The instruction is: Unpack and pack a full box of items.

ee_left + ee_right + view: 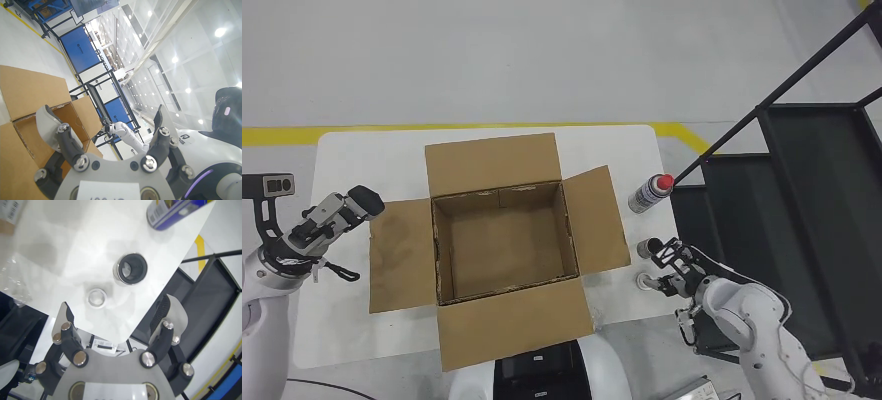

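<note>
box [492, 160] flaps open | left pincer [102, 109], right pincer [115, 302] wide, empty | spray can [170, 213] (cropped)

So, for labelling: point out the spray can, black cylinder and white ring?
spray can [649, 193]: top view, mid-body.
black cylinder [138, 266]: right wrist view, inner wall.
white ring [89, 298]: right wrist view, its rim.

The arms [752, 315] wear glossy white shells with black joints. The left pincer [102, 109] and right pincer [115, 302] share one build: a grey metal base plate [113, 170] with a white label [107, 189], black link bars [160, 340] fixed by round silver screws [149, 357], and curved white-backed fingers [44, 121] lined with black ribbed pads [160, 311]. The torso [208, 144] is white with a thin purple light strip [200, 180]. The head [226, 98] is glossy black.
</note>
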Controlling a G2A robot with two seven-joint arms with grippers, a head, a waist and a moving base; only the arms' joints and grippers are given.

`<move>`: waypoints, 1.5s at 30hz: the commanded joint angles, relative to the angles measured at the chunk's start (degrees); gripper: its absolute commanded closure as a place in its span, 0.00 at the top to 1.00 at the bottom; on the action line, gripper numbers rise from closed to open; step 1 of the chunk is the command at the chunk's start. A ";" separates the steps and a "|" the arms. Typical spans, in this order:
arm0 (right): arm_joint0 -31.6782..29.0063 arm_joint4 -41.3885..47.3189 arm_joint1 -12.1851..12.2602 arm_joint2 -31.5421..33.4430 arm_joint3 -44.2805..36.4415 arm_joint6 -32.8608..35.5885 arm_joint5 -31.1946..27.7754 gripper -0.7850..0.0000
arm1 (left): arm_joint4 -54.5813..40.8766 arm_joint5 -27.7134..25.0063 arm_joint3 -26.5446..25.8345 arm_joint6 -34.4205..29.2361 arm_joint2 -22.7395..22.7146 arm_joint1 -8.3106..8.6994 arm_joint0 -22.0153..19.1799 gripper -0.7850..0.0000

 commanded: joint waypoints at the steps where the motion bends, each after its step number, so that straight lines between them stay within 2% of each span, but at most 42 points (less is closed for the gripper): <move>1: -0.91 2.49 0.21 1.76 -0.34 -2.35 -2.99 1.00 | 0.00 0.00 0.00 0.00 0.00 0.00 0.00 1.00; 5: -1.44 4.93 0.50 3.21 -0.87 -3.59 -5.62 1.00 | 0.00 0.00 0.00 0.00 0.00 0.00 0.00 1.00; 45: -1.41 5.98 0.54 3.44 -0.73 -3.78 -5.73 1.00 | 0.00 0.00 0.00 0.00 0.00 0.00 0.00 1.00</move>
